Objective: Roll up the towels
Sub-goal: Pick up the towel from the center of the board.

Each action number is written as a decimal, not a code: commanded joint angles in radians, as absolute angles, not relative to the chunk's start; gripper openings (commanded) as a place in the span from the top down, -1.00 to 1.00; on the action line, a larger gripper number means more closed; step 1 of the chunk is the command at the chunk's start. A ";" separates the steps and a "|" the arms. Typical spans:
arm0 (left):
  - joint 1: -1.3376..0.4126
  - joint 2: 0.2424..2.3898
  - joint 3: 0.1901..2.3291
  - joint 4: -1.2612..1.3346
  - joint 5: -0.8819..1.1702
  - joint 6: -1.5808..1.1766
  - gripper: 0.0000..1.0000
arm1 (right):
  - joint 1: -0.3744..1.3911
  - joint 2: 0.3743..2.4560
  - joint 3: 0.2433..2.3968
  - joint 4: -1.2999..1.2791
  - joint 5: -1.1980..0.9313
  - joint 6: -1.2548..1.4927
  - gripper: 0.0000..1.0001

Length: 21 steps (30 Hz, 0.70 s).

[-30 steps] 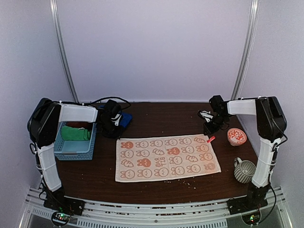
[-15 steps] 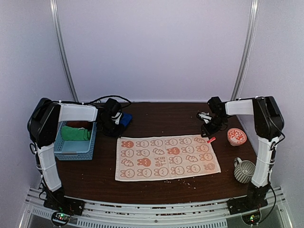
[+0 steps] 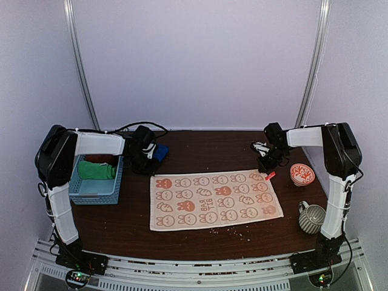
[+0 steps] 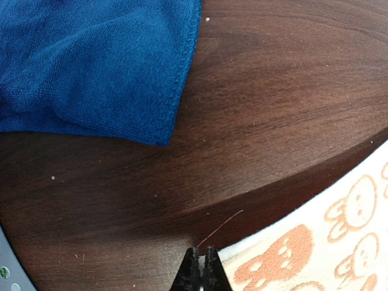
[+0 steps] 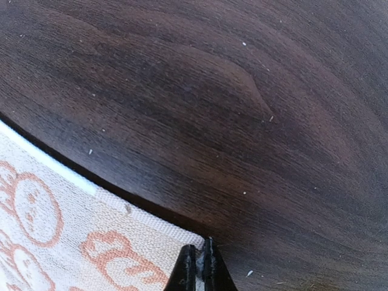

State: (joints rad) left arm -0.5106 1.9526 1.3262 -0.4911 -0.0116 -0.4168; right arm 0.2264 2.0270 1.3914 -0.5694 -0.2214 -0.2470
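Note:
The orange-and-white bunny-patterned towel (image 3: 215,201) lies spread mid-table. My left gripper (image 3: 151,173) is shut on its far left corner; in the left wrist view the jaws (image 4: 202,262) pinch the white hem of the patterned towel (image 4: 315,248), which is raised off the wood. My right gripper (image 3: 265,171) is shut on the far right corner (image 5: 91,242), with the jaws closed (image 5: 200,259) over the corner tip. The royal blue towel (image 3: 159,151) lies crumpled behind the left gripper and shows in the left wrist view (image 4: 91,60). A green towel (image 3: 97,170) lies in the basket.
The light blue basket (image 3: 95,188) stands at the left. The orange-and-white bowl (image 3: 301,174) sits at the right, with a striped mug (image 3: 311,217) nearer the front. A small red tag (image 3: 269,176) sticks out at the towel's far right corner.
My left gripper has moved slightly with the towel's far left corner, my right gripper has come down and shut on the far right corner, and the patterned towel has slid a little away and to the right.

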 commanded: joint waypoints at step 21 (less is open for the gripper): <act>-0.499 1.797 1.381 -0.458 -0.120 -0.369 1.00 | 0.156 1.876 1.424 -0.546 -0.489 -0.293 1.00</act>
State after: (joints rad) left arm -0.5056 1.8500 1.3834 -0.4862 -0.1104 -0.3859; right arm 0.1646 1.9312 1.4563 -0.5686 -0.4271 -0.2668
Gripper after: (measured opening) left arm 0.005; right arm 0.017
